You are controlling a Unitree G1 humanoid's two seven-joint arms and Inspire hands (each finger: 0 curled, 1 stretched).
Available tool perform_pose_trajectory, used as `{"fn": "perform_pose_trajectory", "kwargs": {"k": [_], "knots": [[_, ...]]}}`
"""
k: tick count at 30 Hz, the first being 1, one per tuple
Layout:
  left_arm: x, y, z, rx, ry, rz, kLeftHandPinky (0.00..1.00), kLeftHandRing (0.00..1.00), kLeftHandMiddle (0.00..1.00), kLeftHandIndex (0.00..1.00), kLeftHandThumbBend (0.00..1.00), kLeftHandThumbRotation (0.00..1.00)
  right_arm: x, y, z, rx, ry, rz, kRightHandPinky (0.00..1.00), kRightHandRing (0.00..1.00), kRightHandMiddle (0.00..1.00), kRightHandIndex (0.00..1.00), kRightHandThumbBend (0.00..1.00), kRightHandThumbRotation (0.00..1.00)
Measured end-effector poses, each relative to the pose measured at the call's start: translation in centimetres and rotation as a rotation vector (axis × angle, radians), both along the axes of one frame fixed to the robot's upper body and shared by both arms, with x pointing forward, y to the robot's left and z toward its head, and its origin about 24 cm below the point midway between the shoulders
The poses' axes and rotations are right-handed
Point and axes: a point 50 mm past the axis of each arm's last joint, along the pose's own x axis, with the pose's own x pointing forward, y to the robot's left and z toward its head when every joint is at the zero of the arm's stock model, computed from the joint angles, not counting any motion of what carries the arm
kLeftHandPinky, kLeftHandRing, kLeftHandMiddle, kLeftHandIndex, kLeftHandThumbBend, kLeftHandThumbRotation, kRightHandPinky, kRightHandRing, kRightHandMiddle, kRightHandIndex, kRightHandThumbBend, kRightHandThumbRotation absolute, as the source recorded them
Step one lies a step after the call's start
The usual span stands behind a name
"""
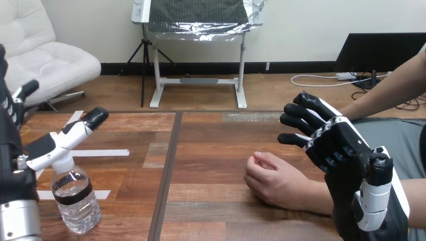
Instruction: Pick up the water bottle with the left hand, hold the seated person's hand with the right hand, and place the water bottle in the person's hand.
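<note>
A clear water bottle (pixel 75 197) with a white cap and a dark label band stands upright near the table's front left. My left hand (pixel 20 153) hovers beside and above it, fingers straight and open, the thumb reaching over the cap, not closed on the bottle. The person's hand (pixel 271 178) rests loosely curled on the table at centre right. My right hand (pixel 346 160) is raised just right of the person's wrist, fingers spread and open, apart from the person's hand.
White tape strips (pixel 108 152) mark the wooden table (pixel 211 150) at the left. A dark seam runs down the tabletop near the middle. The person's other arm (pixel 387 88) shows at the upper right.
</note>
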Motion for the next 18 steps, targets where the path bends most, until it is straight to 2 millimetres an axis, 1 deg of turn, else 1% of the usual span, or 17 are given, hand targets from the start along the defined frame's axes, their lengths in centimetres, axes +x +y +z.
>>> {"fn": "perform_pose_trajectory", "kwargs": {"k": [1, 6, 13, 18], "knots": [[0.01, 0.07, 0.0, 0.004, 0.004, 0.002, 0.53, 1.0, 1.0, 1.0, 1.0, 0.13, 0.0, 0.0, 0.0, 0.0, 0.0, 0.0, 0.73, 0.82, 0.82, 0.84, 0.81, 1.0], [0.09, 0.38, -0.05, 0.021, 0.032, 0.014, 0.48, 1.0, 1.0, 1.0, 1.0, 0.13, 0.0, 0.0, 0.0, 0.0, 0.0, 0.0, 0.73, 0.82, 0.82, 0.84, 0.81, 1.0], [0.18, 0.55, -0.22, 0.018, 0.056, 0.02, 0.45, 1.0, 1.0, 1.0, 1.0, 0.1, 0.0, -0.01, 0.0, 0.0, 0.0, 0.0, 0.72, 0.82, 0.82, 0.84, 0.8, 1.0], [0.26, 0.51, -0.35, 0.018, 0.065, 0.014, 0.45, 1.0, 1.0, 1.0, 1.0, 0.06, 0.0, 0.0, 0.0, -0.001, 0.0, 0.001, 0.72, 0.82, 0.82, 0.84, 0.8, 1.0]]}}
